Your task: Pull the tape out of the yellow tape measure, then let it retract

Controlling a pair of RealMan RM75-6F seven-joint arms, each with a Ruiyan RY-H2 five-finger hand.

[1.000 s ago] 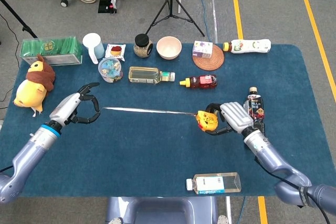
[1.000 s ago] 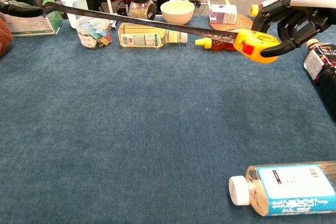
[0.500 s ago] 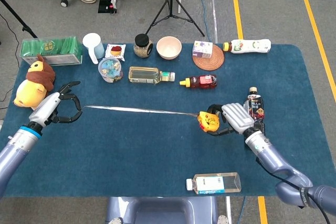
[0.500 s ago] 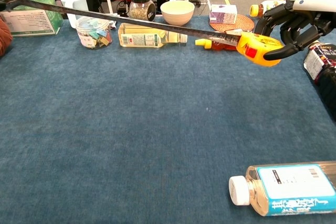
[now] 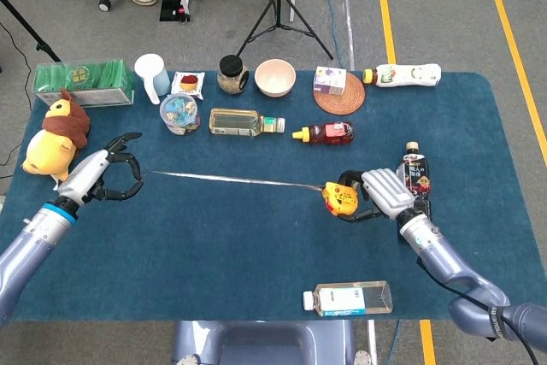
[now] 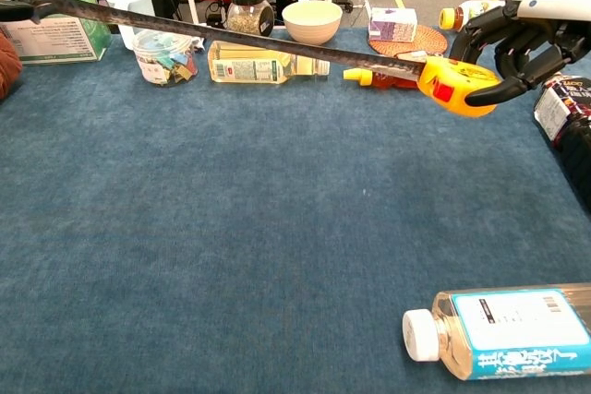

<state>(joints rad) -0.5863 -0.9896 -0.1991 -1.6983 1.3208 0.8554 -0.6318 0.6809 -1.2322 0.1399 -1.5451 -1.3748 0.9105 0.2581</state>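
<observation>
The yellow tape measure sits in the right hand, whose fingers curl around the case just above the blue desk, at about four o'clock from the desk's centre. Its tape runs out in a long, nearly straight line toward nine o'clock, where the left hand pinches the tip between its curled fingers, near the plush toy.

The pulling-out half of the task looks essentially done: the blade spans much of the desk's width. What appears left is the retraction, with the left hand guiding the tip back toward the case as the tape winds in while the right hand holds the body steady.

Little writing can be read. The green box at eleven o'clock carries a round emblem, the clear bottle at six o'clock a white and blue label with a barcode, and the dark bottle beside the right hand a printed label, but all the lettering is too small to make out.
</observation>
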